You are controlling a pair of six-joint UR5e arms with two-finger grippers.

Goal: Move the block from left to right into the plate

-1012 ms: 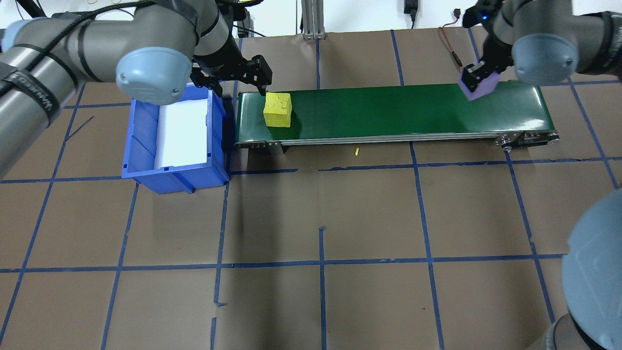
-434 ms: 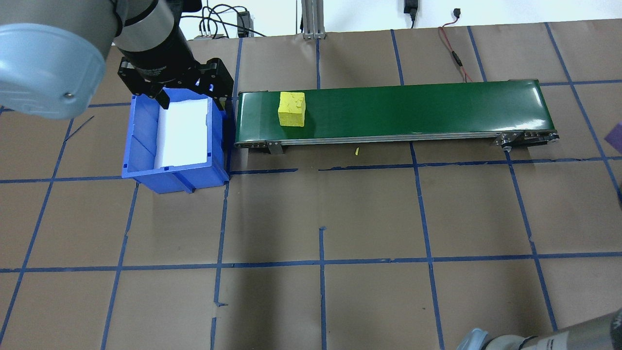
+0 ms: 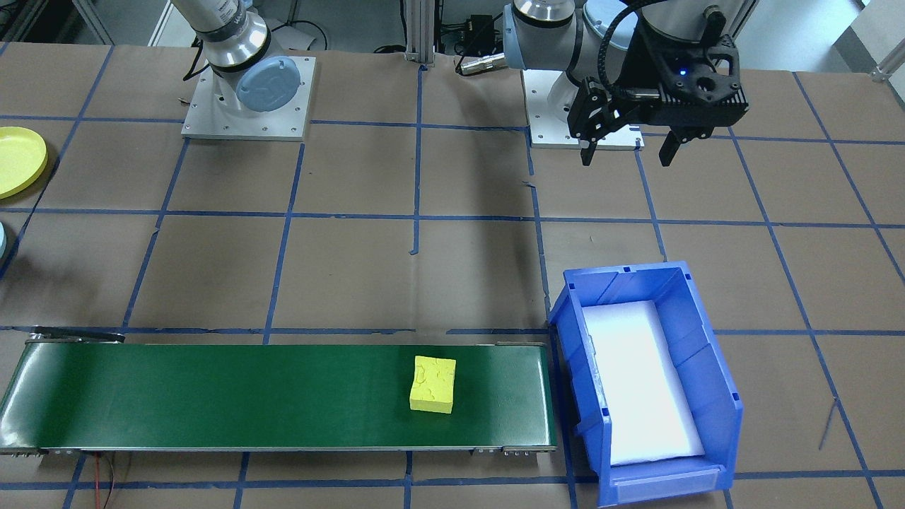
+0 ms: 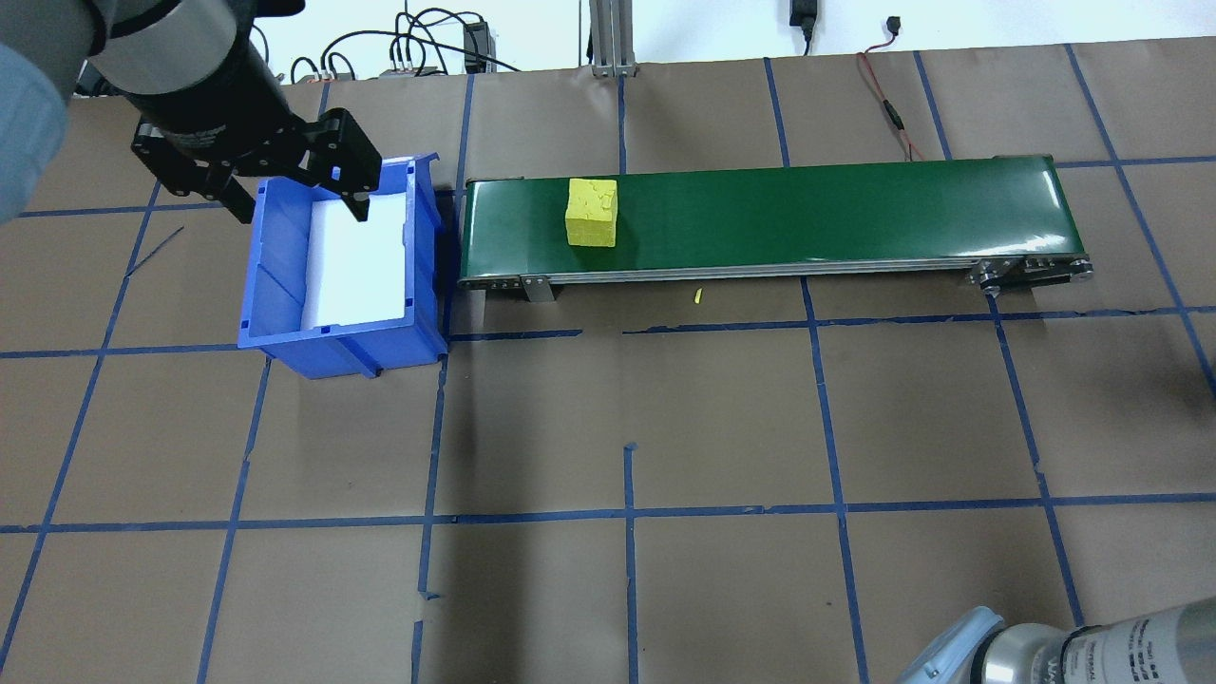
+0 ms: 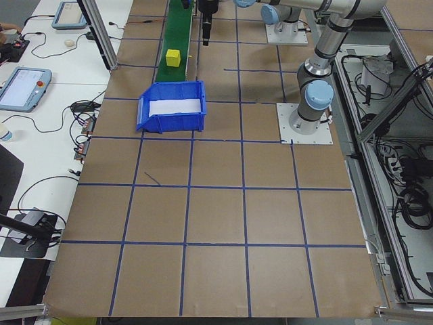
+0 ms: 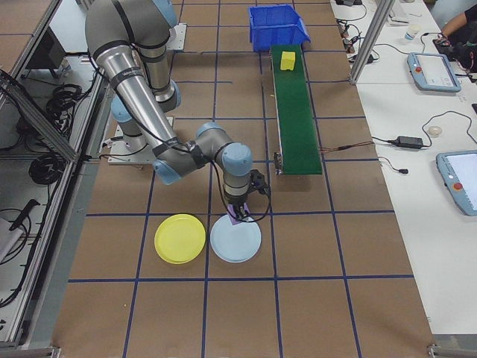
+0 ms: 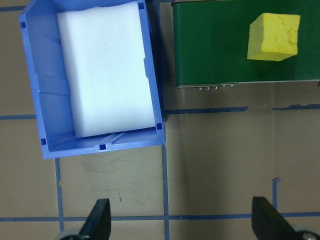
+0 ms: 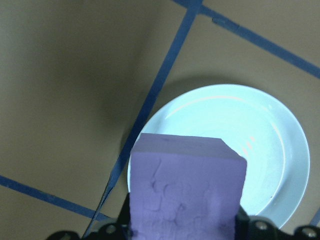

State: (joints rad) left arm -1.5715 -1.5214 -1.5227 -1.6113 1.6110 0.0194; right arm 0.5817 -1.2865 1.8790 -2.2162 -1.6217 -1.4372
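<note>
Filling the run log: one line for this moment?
left gripper: open, empty | right gripper: holds purple block over pale-blue plate | yellow block: on belt

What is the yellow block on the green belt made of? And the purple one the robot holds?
The yellow block looks like soft matte foam: its faces are pitted and cracked, not glossy. The purple block, gripped by the right gripper, shows the same dull, cracked surface, so probably foam too.

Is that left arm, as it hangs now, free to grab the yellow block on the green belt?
Probably yes. The left gripper is open and empty, the yellow block sits uncovered on the conveyor belt, and only the blue bin stands beside it, not across the way.
</note>
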